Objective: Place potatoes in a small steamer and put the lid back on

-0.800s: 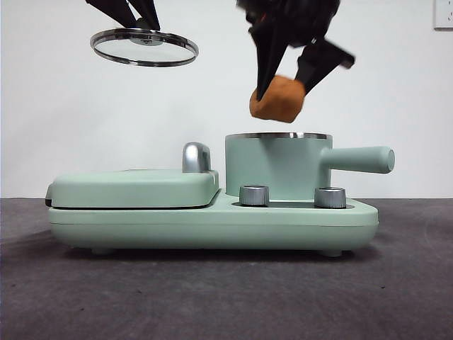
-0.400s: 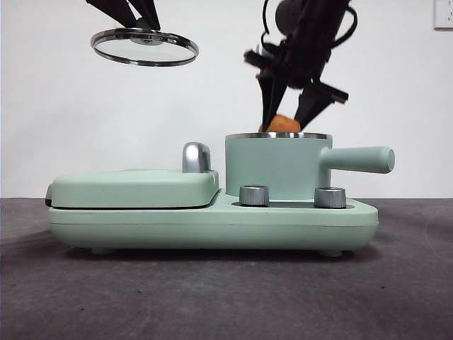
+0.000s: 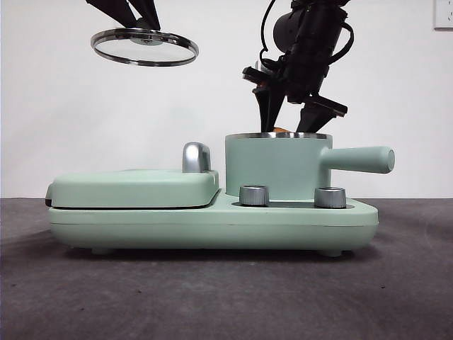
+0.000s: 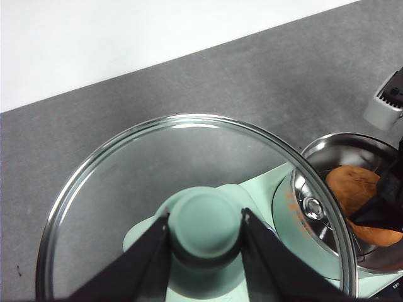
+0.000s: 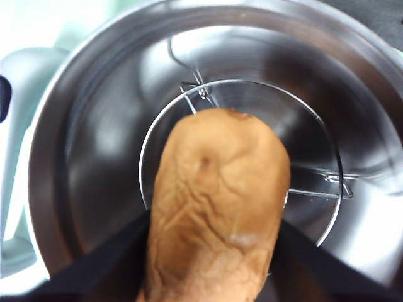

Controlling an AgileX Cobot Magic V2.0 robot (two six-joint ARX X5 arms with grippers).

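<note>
No readable writing shows anywhere. High at the left, the left tool (image 4: 204, 251) clenches the knob of the lid (image 3: 144, 47), with open air beneath it. To the right, the right tool (image 3: 291, 119) grasps the potato (image 5: 217, 207) inside the small steamer (image 3: 277, 166), below its steel rim.

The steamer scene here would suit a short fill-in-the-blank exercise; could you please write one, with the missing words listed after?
1. The left gripper holds the glass lid by its mint-green ____.
2. The right gripper grips a ____ inside the steamer.
3. In the front view, the lid hangs above the flat ____ cover, not above the steamer.
4. In the right wrist view, a round ____ rack lies on the steamer's bottom.

Missing words: knob; potato; griddle; wire
</note>
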